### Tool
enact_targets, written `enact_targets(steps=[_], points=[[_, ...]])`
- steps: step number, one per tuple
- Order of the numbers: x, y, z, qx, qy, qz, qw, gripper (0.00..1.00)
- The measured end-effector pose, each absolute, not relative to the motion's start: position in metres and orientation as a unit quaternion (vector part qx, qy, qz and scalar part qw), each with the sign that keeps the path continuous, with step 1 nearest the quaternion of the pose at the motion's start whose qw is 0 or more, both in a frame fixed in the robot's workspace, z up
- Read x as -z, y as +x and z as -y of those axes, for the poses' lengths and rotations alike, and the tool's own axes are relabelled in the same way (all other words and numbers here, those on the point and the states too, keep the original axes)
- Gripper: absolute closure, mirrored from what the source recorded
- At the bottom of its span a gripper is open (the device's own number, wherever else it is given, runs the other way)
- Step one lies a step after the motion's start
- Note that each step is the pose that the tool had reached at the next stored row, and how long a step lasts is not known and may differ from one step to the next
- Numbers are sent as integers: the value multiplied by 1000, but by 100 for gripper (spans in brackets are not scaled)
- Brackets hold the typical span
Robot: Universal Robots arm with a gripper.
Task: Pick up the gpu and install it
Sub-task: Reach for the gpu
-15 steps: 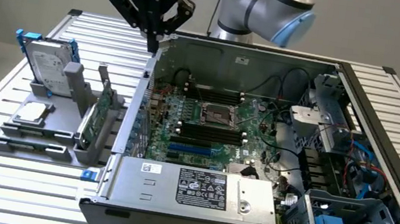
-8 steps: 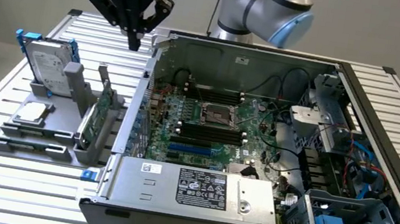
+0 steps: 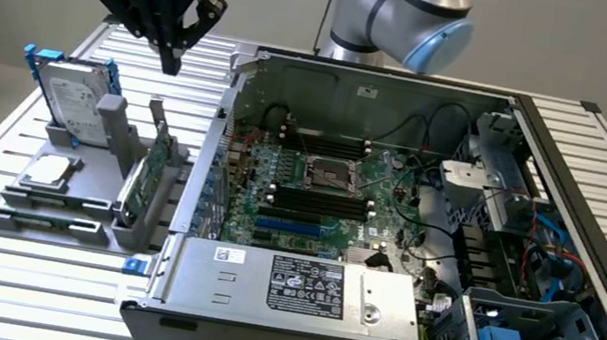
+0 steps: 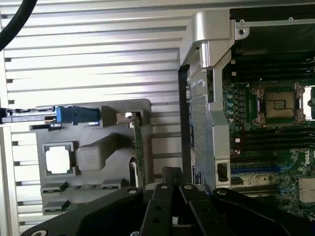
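My pincer, pressed together and empty, hangs well above the gpu, which stands on edge, its long axis parallel to the case wall.

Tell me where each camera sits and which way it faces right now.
Exterior view: off the arm, raised, looking down at the open computer case and gray holder; the arm and its shut jaws show over the holder.
Wrist view: on the wrist, looking down on the holder and case wall; the jaws show.
Both share: gpu, hard drive, processor chip, motherboard.
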State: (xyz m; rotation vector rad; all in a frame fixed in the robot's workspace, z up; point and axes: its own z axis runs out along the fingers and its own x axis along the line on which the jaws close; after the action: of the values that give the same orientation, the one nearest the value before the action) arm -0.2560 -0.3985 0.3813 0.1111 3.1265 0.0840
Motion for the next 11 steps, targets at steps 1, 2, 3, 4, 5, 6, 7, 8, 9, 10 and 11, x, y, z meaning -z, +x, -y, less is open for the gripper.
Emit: enact_targets(steps=[1,2,3,4,5,6,7,8,9,10,11], points=[[-380,-261,399,-27,36,-999,6,89],[-379,-265,398,-26,36,-999,5,89],[-378,-270,398,-26,36,-999,5,89],[-377,-274,399,-26,36,-999,5,89],[-376,-279,399,-26,36,-999,4,89],[-375,-283,398,-26,36,-999,4,89],[-374,-288,398,-26,36,-999,4,89],[-373,-293,399,-25,36,-999,3,89],[-372,-295,399,-24,36,-999,3,89],[-372,-296,399,-24,36,-999,2,89],[-372,-296,400,-22,35,-999,1,89]])
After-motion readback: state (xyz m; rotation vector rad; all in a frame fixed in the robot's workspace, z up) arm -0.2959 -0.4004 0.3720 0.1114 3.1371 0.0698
